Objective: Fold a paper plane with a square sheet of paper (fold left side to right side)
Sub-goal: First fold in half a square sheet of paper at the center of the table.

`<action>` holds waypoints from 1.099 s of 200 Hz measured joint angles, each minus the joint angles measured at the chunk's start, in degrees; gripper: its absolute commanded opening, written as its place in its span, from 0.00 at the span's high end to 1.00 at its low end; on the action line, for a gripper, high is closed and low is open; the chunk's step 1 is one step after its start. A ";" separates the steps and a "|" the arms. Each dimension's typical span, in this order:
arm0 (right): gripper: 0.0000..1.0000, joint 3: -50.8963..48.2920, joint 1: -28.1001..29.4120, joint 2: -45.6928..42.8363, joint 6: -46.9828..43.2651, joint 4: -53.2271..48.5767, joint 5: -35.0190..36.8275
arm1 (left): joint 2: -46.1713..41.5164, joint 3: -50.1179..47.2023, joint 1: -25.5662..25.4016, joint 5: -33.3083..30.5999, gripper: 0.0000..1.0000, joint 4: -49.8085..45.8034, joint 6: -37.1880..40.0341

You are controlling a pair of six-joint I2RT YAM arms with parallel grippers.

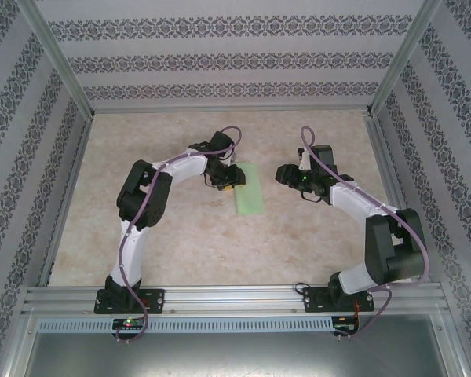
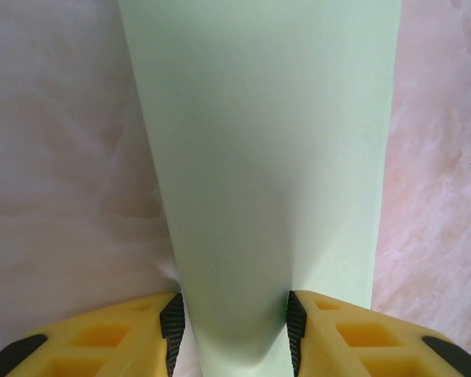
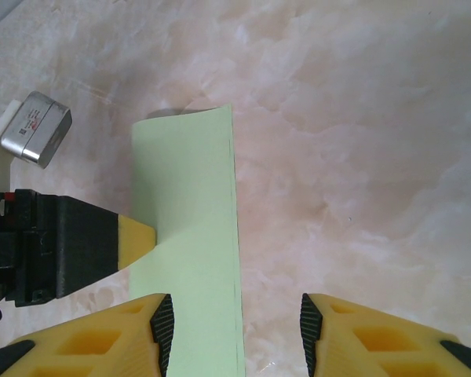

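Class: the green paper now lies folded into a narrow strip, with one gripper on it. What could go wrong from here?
1. The paper's far end looks lifted, with a shadow beneath it. The fold may not be creased flat and could spring open.
2. The left gripper straddles the paper, so any sideways move may drag or crumple it.
3. The right gripper hangs part open to the right of the paper. Pressing down on the paper's edge could push the layers out of line.

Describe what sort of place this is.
Probably a robot test booth: wallpapered panels in an aluminium frame enclose a marble-look table, with the left arm and right arm bolted at its edge.
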 measured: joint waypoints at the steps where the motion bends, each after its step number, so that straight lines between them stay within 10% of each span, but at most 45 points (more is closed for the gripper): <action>1: 0.51 -0.02 0.00 -0.02 0.00 0.00 0.00 | 0.04 0.07 0.00 0.00 0.56 -0.04 -0.07; 220: 0.50 -0.74 0.04 -0.04 0.00 0.02 -0.68 | 3.41 7.39 -1.16 -3.28 0.54 -8.17 -1.57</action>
